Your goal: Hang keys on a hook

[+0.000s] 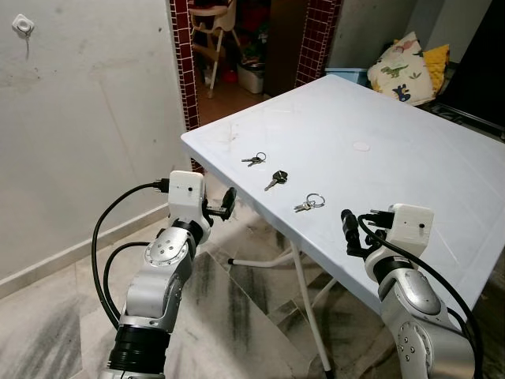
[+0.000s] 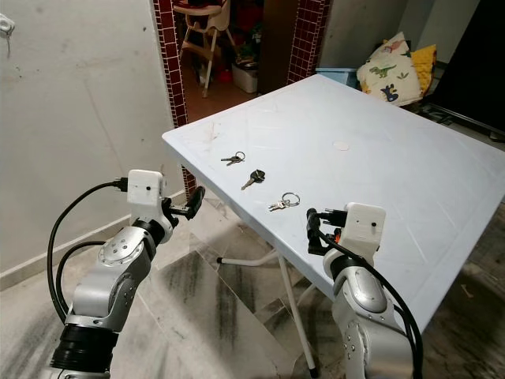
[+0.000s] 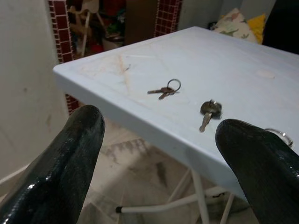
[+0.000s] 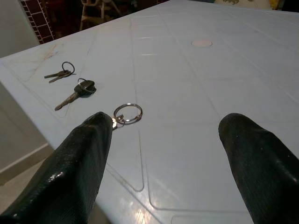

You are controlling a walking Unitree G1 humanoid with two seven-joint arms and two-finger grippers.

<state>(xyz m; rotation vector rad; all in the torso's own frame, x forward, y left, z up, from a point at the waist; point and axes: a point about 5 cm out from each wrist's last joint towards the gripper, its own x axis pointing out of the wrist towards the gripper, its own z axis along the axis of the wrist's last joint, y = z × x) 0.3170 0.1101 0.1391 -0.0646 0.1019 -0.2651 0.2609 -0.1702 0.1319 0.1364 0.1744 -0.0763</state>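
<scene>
Right gripper (image 1: 347,229) hovering at near edge of counter (image 1: 410,158), fingers apart, nothing between them; left gripper (image 1: 229,204) hanging off counter's left near edge, fingers apart too; nearest key set on ring (image 1: 310,203) lying flat just beyond right gripper; black-headed key (image 1: 276,178) further left and farther; third key pair (image 1: 255,159) farthest, toward left corner; hook (image 1: 24,26) sitting high on left wall, well apart; risks: flat keys skidding under closing fingers, sliding off near edge; ring slipping during long carry to hook.
</scene>
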